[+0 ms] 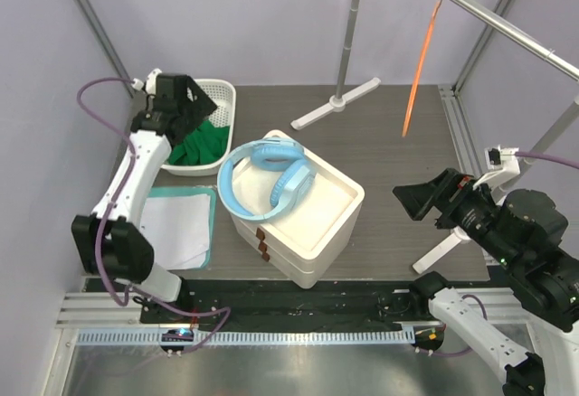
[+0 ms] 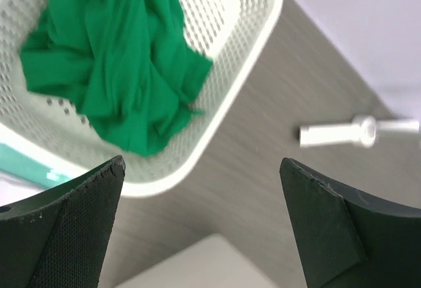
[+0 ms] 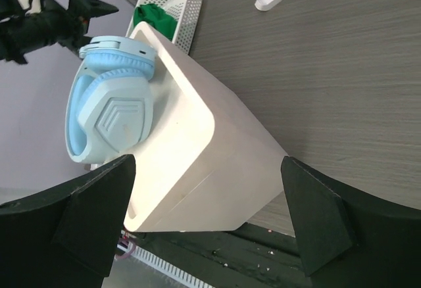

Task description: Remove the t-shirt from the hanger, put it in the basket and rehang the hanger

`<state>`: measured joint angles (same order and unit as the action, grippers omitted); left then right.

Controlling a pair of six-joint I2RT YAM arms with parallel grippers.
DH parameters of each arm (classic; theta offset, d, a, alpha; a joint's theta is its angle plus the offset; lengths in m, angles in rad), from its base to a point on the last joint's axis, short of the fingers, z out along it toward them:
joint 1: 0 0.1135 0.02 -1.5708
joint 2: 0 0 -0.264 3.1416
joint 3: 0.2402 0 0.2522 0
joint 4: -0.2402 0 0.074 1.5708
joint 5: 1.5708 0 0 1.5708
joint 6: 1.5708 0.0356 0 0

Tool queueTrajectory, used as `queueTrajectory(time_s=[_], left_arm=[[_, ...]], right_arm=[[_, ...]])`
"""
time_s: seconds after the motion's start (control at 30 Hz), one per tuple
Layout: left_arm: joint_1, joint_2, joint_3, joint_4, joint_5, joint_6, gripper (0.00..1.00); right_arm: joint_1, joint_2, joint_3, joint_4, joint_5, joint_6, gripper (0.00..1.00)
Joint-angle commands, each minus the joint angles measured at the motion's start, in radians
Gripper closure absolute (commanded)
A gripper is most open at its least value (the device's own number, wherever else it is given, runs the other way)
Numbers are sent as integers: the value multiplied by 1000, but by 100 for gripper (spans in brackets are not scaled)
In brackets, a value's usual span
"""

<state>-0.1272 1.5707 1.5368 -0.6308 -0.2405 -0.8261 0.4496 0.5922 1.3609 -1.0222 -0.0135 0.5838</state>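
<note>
The green t-shirt (image 1: 201, 143) lies crumpled in a white perforated basket (image 1: 226, 98) at the back left; it also shows in the left wrist view (image 2: 118, 71) and the right wrist view (image 3: 156, 16). The bare orange hanger (image 1: 420, 61) hangs from the grey rail (image 1: 507, 25) at the back right, with no cloth on it. My left gripper (image 1: 194, 98) is open and empty just above the basket. My right gripper (image 1: 418, 199) is open and empty, to the right of the white box.
A white box (image 1: 303, 224) with light blue headphones (image 1: 267, 179) on it stands in the middle. A teal-edged tray with white paper (image 1: 181, 229) lies at the left front. The rail stand's white foot (image 1: 335, 104) and pole stand at the back.
</note>
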Motion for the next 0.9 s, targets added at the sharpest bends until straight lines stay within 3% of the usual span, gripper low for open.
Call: queueTrajectory(time_s=[0.0,0.2,0.47,0.67,0.87], left_arm=[[-92,-185,-169,39,42,42,0],[-95,-539,-386,82,121,57,0],[-95,-1030,-501,56,191,79,0],[-95,-1248,-719,63,195,36,0],[-95,-1365,-789,-44,96,-14,0]], right_arm=[[3,-11,-58,31,96,62,2],[3,-37,-199,43,295,122,2],[3,-124,-385,146,357,191,1],[1,-199,-601,240,408,246,0],[3,-244,-794,330,373,292,0]])
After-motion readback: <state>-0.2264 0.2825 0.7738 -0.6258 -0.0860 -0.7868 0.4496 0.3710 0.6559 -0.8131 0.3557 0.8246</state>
